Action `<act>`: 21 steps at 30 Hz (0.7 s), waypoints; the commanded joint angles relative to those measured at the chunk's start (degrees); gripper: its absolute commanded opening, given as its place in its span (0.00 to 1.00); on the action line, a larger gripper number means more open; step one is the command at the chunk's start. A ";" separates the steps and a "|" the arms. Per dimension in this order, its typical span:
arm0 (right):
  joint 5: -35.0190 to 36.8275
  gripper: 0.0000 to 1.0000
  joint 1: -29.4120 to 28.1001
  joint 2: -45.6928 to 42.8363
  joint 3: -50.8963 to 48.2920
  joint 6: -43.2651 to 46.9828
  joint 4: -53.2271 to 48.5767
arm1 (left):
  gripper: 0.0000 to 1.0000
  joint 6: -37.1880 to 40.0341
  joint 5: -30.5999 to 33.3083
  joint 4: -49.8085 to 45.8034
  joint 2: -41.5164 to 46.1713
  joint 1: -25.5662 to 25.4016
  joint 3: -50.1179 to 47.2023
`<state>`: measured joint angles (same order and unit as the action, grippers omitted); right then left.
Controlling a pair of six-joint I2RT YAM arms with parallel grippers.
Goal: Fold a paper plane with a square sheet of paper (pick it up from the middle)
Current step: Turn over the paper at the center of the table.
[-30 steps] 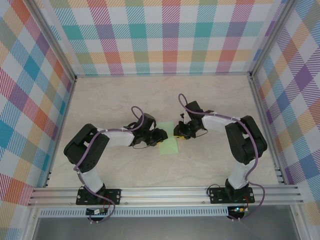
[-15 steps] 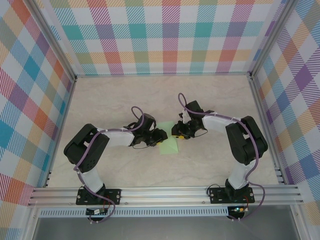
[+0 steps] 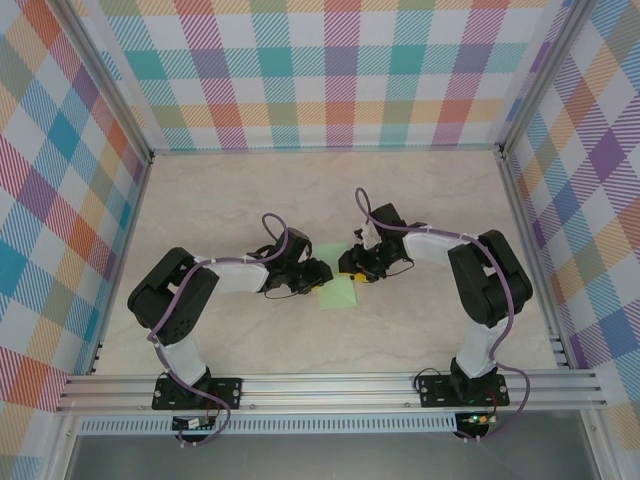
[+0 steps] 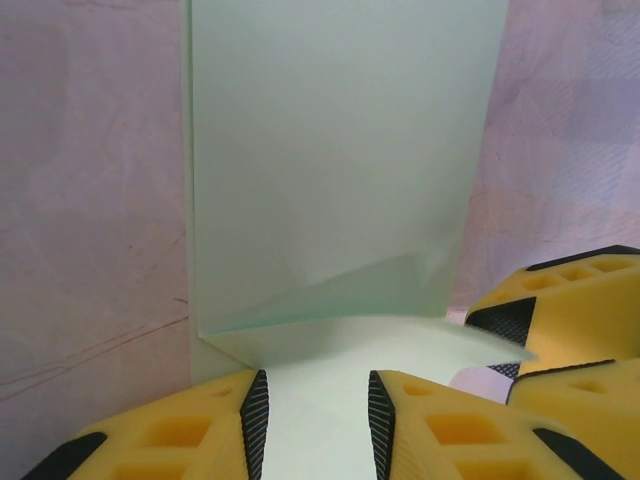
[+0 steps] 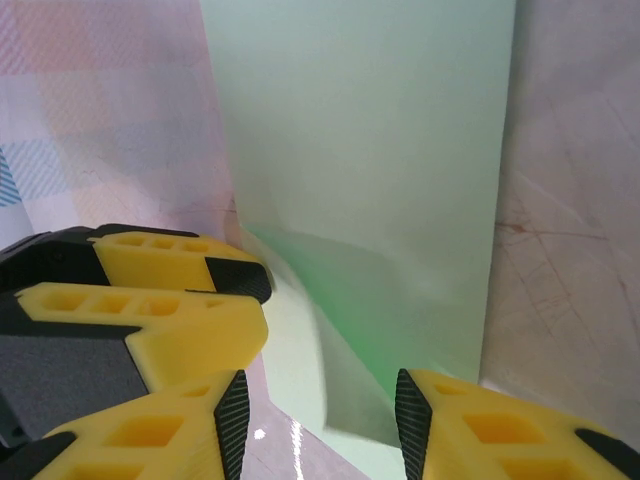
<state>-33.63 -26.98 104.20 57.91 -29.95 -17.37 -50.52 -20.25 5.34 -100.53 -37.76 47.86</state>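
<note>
Arms bent inward, left hand (image 3: 320, 271) and right hand (image 3: 347, 265) low, tips close together over folded paper (image 3: 338, 293), both part-open astride it.

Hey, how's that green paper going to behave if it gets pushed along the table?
The paper is probably floppy: one corner flap stands curled off the table. Pushed edge-on, it would likely buckle rather than slide. Thin, so probably light.
</note>
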 commanded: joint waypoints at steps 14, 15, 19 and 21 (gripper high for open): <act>6.08 0.10 0.26 1.31 0.55 0.73 -0.97 | 0.36 0.57 0.38 -1.92 2.48 -0.54 0.51; 6.49 0.10 0.26 1.12 0.32 0.56 -0.86 | 0.36 0.37 0.38 -2.00 2.56 -0.56 0.53; 7.03 0.10 0.26 0.70 -0.20 0.35 -0.29 | 0.38 0.20 0.21 -1.37 2.60 -0.56 0.27; 7.00 0.10 0.31 0.54 -0.34 0.26 -0.05 | 0.38 0.43 0.05 -1.24 2.14 -0.56 0.53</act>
<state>-27.59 -26.98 105.10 57.89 -29.54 -18.02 -50.33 -20.27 4.60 -99.83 -37.76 47.97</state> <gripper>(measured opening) 0.100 0.378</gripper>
